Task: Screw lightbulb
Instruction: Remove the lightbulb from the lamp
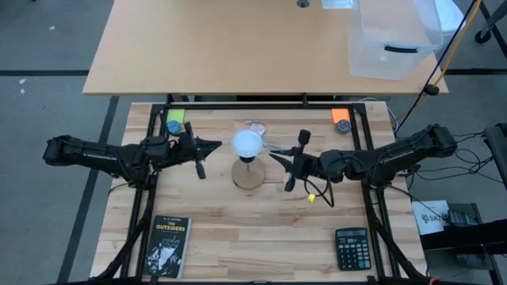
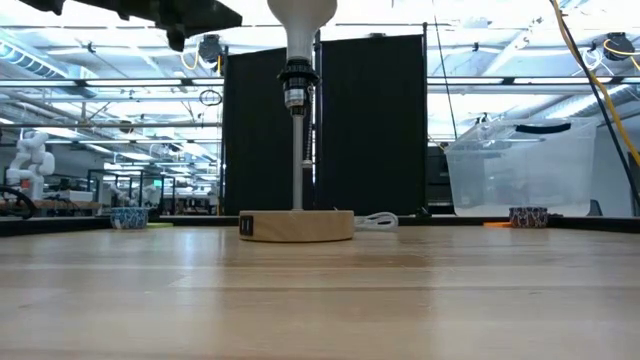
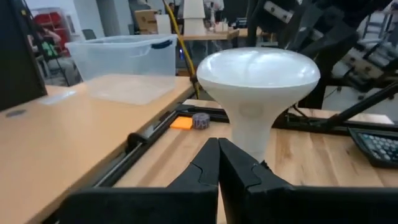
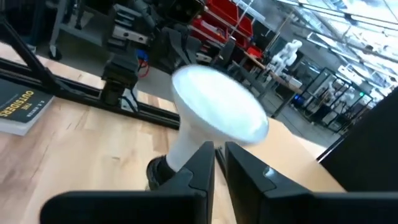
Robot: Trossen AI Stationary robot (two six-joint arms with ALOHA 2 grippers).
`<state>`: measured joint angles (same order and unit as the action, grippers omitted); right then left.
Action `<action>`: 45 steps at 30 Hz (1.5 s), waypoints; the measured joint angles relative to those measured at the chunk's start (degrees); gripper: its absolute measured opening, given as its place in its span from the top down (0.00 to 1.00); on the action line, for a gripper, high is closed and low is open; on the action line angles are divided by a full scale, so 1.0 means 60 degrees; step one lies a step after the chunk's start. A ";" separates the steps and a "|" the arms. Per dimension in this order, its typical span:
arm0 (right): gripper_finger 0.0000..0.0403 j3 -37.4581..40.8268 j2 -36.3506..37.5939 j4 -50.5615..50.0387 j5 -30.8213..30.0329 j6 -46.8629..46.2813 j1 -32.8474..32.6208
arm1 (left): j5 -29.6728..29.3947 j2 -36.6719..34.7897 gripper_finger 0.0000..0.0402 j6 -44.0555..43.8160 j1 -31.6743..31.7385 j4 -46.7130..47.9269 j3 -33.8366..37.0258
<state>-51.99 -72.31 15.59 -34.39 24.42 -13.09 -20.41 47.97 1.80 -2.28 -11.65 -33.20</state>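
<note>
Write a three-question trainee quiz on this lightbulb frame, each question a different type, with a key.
1. True or false: the lightbulb lies loose on the table.
2. Which item sits nearest the table's front right corner? A. book B. calculator C. plastic bin
3. Fill in: the left gripper's fingers are ___.

Key:
1. False; it stands in the socket atop the wooden stand.
2. B, the calculator; the book is front left, the plastic bin is on the far desk.
3. Shut, holding nothing, beside the bulb.

White frosted lightbulb (image 1: 246,142) on tan wooden stand (image 1: 249,175), black calculator (image 1: 351,248), orange sticky note.
</note>
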 joint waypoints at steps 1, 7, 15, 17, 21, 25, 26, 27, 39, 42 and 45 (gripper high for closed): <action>0.93 0.0196 0.0080 0.0149 -0.0005 -0.0083 0.0038 | 0.0001 -0.0003 1.00 -0.0068 -0.0001 -0.0077 0.0070; 0.99 0.1403 0.0400 0.1244 -0.0025 -0.0469 0.0252 | -0.0002 -0.0052 1.00 -0.0544 -0.0001 -0.0429 0.0902; 1.00 0.3009 0.0575 0.3304 -0.0053 -0.0990 0.0909 | 0.0013 -0.0003 1.00 -0.0767 -0.0224 -0.3020 0.2845; 1.00 0.3432 0.0575 0.4192 0.0006 -0.1080 0.1124 | 0.0067 0.0173 1.00 -0.0774 -0.0222 -0.3906 0.3317; 1.00 0.3939 0.0575 0.4951 0.0619 -0.1420 0.1569 | 0.0270 0.0755 1.00 -0.0789 -0.0224 -0.4920 0.3783; 1.00 0.3950 0.0450 0.4884 0.2087 -0.1852 0.1987 | 0.0304 0.1600 1.00 -0.0541 -0.0224 -0.5450 0.3794; 1.00 0.3950 0.0360 0.4890 0.2496 -0.1964 0.2069 | 0.0307 0.1846 1.00 -0.0475 -0.0205 -0.5585 0.3794; 1.00 0.3950 0.0258 0.4964 0.2856 -0.2073 0.2148 | 0.0311 0.2105 1.00 -0.0449 -0.0194 -0.5788 0.3794; 0.99 0.3950 -0.0272 0.5573 0.3321 -0.2459 0.2274 | 0.0972 0.5124 0.97 0.0043 0.0004 -0.7578 0.3086; 0.95 0.3945 -0.0271 0.5702 0.3539 -0.2471 0.2305 | 0.1123 0.5913 0.94 0.0045 0.0258 -0.7582 0.2595; 0.90 0.3913 -0.0270 0.5688 0.3558 -0.2587 0.2303 | 0.1338 0.6558 0.90 0.0010 0.0481 -0.7601 0.2261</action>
<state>-28.51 -73.93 49.72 -13.04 8.90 0.73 -12.38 87.32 1.85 0.61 -57.26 -19.63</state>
